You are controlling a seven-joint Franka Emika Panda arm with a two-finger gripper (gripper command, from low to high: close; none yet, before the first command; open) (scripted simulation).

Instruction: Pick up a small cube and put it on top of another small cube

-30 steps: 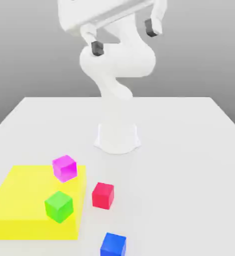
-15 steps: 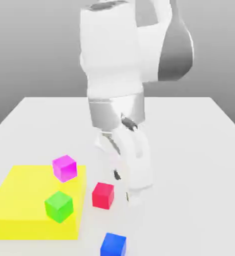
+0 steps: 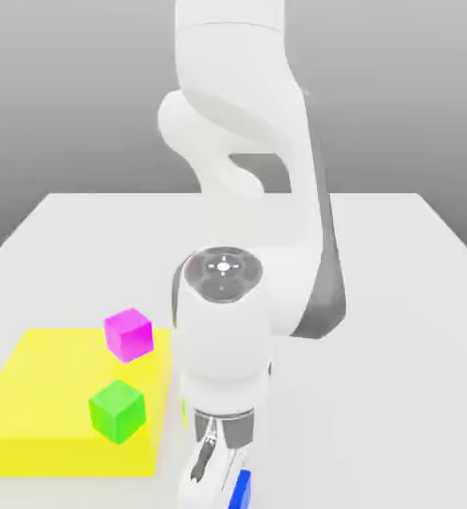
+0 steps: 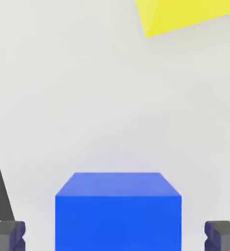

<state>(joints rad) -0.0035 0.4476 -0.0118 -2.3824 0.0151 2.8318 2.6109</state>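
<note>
The small blue cube (image 4: 118, 211) rests on the white table, squarely between my two dark fingertips (image 4: 7, 235). My gripper (image 4: 115, 236) straddles it, and a narrow strip of table shows on each side between pad and cube, so the jaws are open around it. In the exterior view the arm is bent far down over the table's front edge. Just a sliver of the blue cube (image 3: 242, 489) shows beside the hand of my gripper (image 3: 214, 475).
A flat yellow slab (image 3: 39, 398) lies at the exterior view's front left, its corner (image 4: 185, 14) also in the hand view. A green cube (image 3: 116, 410) and a magenta cube (image 3: 128, 333) sit on it. The white table (image 3: 406, 298) stretches to the right.
The arm has swung down from high above the table to its front edge, over the blue cube. It now covers the spot where a red cube stood. The cubes have not moved.
</note>
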